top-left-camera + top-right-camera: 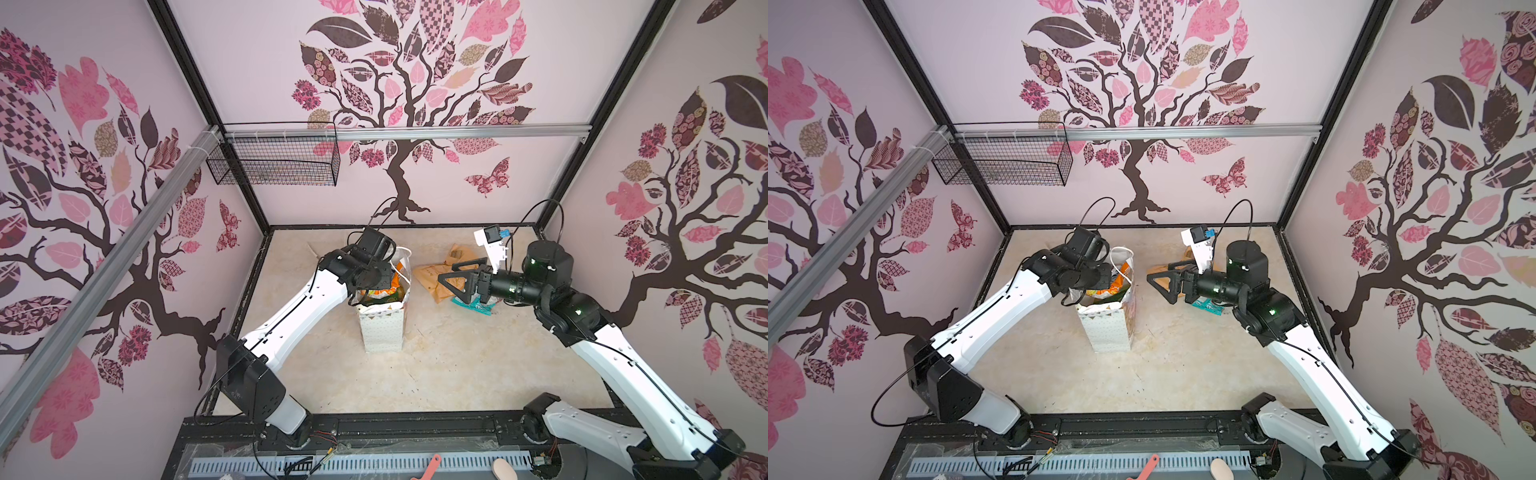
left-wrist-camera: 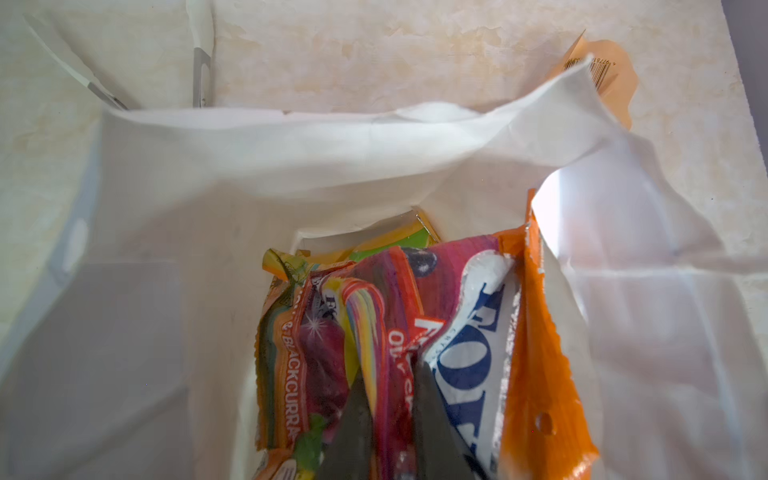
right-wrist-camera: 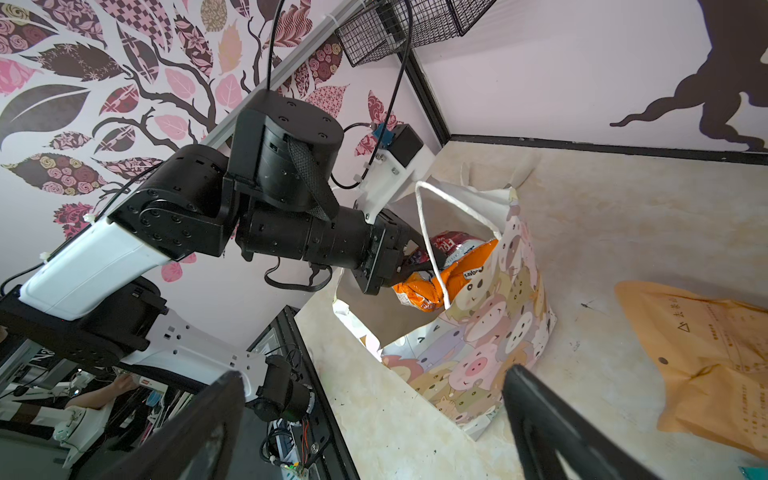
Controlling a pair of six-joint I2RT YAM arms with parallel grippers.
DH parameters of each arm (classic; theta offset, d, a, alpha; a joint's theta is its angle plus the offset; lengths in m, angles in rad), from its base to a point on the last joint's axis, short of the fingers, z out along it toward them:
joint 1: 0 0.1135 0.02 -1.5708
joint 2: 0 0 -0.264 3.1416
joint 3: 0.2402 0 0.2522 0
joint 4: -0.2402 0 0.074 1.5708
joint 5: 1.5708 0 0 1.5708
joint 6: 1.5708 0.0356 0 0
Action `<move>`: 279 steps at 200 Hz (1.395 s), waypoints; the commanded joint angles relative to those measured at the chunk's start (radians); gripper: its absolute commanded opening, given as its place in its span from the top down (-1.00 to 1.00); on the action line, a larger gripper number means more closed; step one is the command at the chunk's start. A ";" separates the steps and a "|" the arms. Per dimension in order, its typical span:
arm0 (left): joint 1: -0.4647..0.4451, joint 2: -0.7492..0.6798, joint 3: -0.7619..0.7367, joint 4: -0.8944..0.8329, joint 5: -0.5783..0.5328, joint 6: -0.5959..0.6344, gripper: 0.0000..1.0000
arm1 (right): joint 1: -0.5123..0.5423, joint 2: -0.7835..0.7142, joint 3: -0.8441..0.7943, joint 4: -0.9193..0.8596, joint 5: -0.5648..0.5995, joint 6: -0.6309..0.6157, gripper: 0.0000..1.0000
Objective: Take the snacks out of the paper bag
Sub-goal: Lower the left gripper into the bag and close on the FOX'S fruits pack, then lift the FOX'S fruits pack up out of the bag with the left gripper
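Left claw (image 2: 390, 370): clamped on FOX'S packet (image 2: 457, 353) inside paper bag (image 2: 291, 158); we'd lift upward.
Right claw (image 1: 451, 276): apart, at bag's three o'clock.

A black wire basket (image 1: 274, 160) hangs from the aluminium rail (image 1: 457, 132), left of centre. A tree decal (image 1: 401, 183) and butterfly (image 1: 488, 178) mark the back wall. Below lies marbled beige tabletop (image 1: 436, 374). At the bottom edge, a coral-pink handle (image 1: 430, 465) and a pale oval thing (image 1: 503, 468) sit by a slotted grey strip (image 1: 374, 462).

The left pincer (image 1: 383, 286) dips into the upright paper bag (image 1: 384, 330) among snacks (image 1: 392, 292); the right pincer (image 1: 446, 272), spread wide, hovers over a tan-orange packet (image 1: 426, 277) on the tabletop (image 1: 436, 374).
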 commanded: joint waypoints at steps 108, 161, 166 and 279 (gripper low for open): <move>-0.004 -0.052 0.200 -0.057 -0.123 0.082 1.00 | 0.003 -0.027 0.000 0.002 0.019 0.000 -1.00; -0.004 -0.062 0.221 -0.057 -0.136 0.096 1.00 | 0.003 -0.024 0.004 0.009 0.014 0.005 -0.99; -0.005 -0.063 0.225 -0.057 -0.137 0.099 1.00 | 0.003 -0.024 0.003 0.009 0.014 0.005 -1.00; -0.094 -0.199 0.239 0.118 -0.164 0.273 1.00 | 0.002 -0.047 -0.047 0.181 0.102 0.257 -0.99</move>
